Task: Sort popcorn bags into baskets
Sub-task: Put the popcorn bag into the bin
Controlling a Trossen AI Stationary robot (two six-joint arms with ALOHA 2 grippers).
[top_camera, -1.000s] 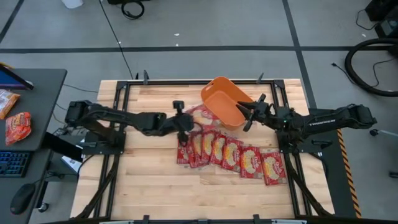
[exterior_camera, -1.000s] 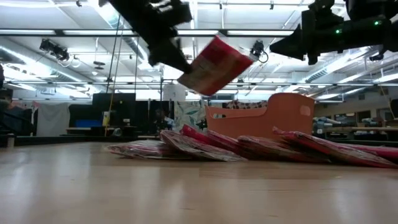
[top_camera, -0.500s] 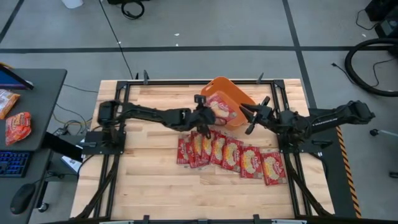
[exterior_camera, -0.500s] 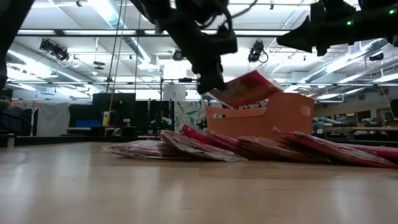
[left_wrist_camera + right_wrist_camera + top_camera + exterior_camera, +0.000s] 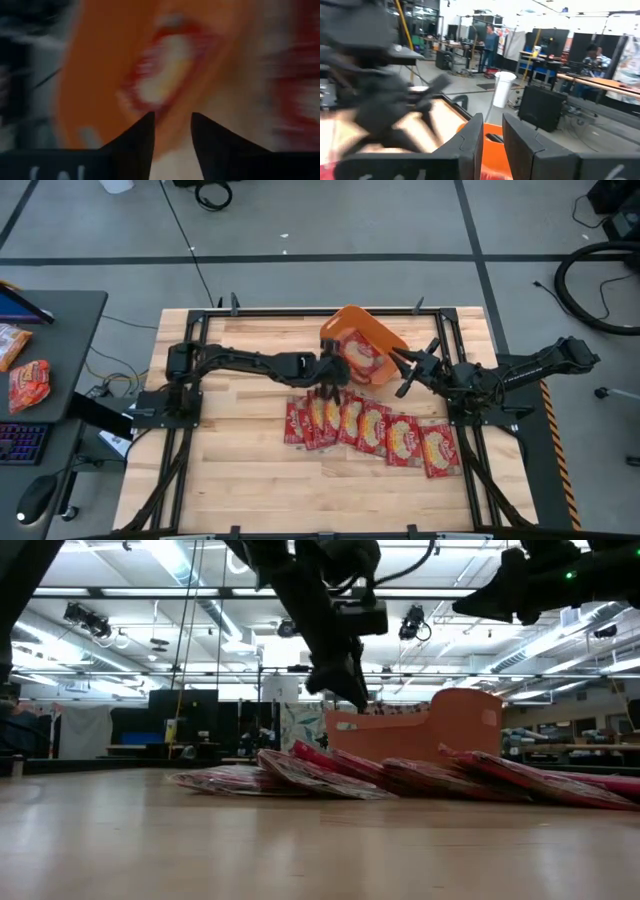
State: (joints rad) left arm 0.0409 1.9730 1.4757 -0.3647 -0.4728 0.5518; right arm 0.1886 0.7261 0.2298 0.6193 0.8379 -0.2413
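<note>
One popcorn bag (image 5: 365, 358) inside orange tub (image 5: 388, 343)

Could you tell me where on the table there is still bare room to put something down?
The near half of the table, in front of the row of popcorn bags, is bare wood, as is the far left corner. It is crowded around the orange tub, where the left gripper and right gripper flank it.
</note>
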